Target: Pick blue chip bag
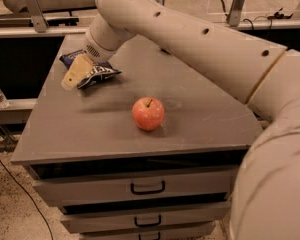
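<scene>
Upper left: our tan gripper (74,75) at the crinkly navy foil chip bag (99,74), its grip impossible to tell; we judge clamping and lifting come next.

Your gripper (72,76), matt tan plastic, is at the blue chip bag (103,74), crinkly glossy foil; table (90,121) matt grey, faintly scuffed; apple (148,113) smooth, slightly shiny; arm (190,39) smooth matt.

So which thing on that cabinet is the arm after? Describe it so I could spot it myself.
Start at the grey drawer cabinet's flat top. Toward its far left corner lies the blue chip bag, with the arm's tan pincer at its left end. The bag is dark navy, crinkly and white-lettered, unlike the round red apple nearer the front.
</scene>
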Action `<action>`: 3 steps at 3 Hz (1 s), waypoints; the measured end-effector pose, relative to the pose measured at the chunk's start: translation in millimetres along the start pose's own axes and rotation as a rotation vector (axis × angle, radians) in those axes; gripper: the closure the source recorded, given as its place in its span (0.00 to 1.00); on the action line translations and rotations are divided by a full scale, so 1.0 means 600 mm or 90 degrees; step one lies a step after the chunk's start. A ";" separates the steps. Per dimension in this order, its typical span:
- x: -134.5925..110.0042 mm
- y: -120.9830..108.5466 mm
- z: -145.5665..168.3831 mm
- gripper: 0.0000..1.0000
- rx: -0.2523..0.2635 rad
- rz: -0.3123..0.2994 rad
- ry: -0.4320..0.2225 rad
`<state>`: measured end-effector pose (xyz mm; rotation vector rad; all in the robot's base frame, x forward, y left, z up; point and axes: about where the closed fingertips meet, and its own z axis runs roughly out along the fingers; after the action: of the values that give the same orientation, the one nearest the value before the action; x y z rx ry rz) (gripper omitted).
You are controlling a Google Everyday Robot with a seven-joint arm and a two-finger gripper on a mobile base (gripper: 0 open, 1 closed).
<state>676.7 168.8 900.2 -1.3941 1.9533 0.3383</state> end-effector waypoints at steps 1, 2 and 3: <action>0.018 -0.011 0.039 0.00 0.000 0.028 0.009; 0.035 -0.024 0.060 0.16 0.001 0.055 0.021; 0.037 -0.028 0.064 0.39 0.004 0.065 0.020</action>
<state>703.4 168.5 860.7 -1.3060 2.0536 0.3584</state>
